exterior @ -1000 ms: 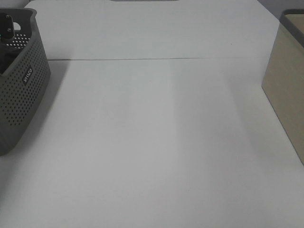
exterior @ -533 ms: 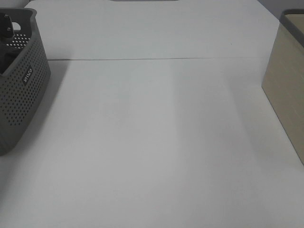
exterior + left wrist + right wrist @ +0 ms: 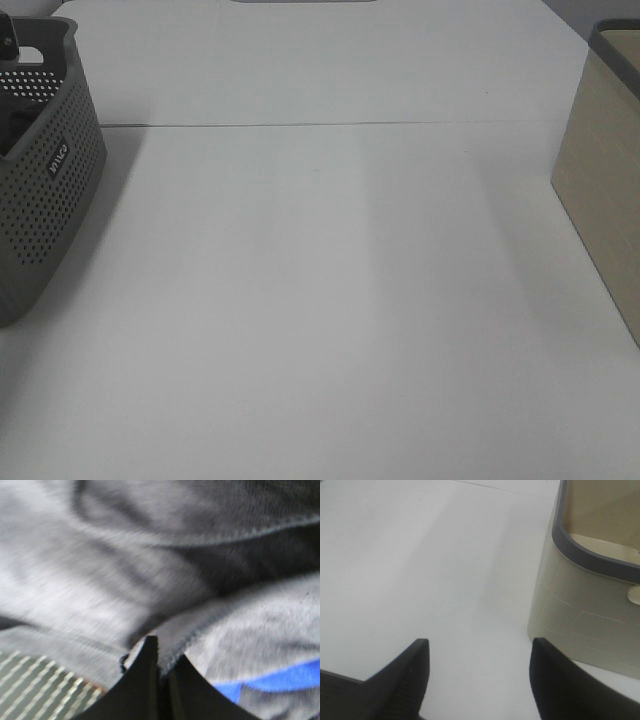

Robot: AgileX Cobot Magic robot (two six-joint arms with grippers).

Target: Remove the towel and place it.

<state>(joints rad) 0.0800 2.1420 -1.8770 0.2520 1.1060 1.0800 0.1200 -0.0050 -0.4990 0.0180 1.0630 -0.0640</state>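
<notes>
From up high, the white table (image 3: 320, 300) is wide and bare in the middle. A grey basket (image 3: 55, 180) with lots of little holes sits at the left edge. A tan bin (image 3: 600, 170) sits at the right edge, well apart from it. A dark bit of the left arm (image 3: 7, 30) pokes up over the basket. From here I cannot really see the towel inside.

The left wrist view looks down into the basket. The towel (image 3: 125, 570) is dark grey, fuzzy and all bunched up, so I cannot tell which way its long side runs. The left gripper (image 3: 159, 647) is pressed together, pinching a stitched edge of the towel. A blue cloth (image 3: 270, 680) lies touching the towel, just beside the pinch. There is also a stripy patch (image 3: 30, 685), and I cannot tell what it is.

In the right wrist view, the right gripper (image 3: 480, 675) is spread wide and holds nothing. It hangs over the table near the tan bin.

The left arm is the near one. I think the towel must go straight up first, because the basket wall stands between it and the table. The blue cloth might get dragged along.
</notes>
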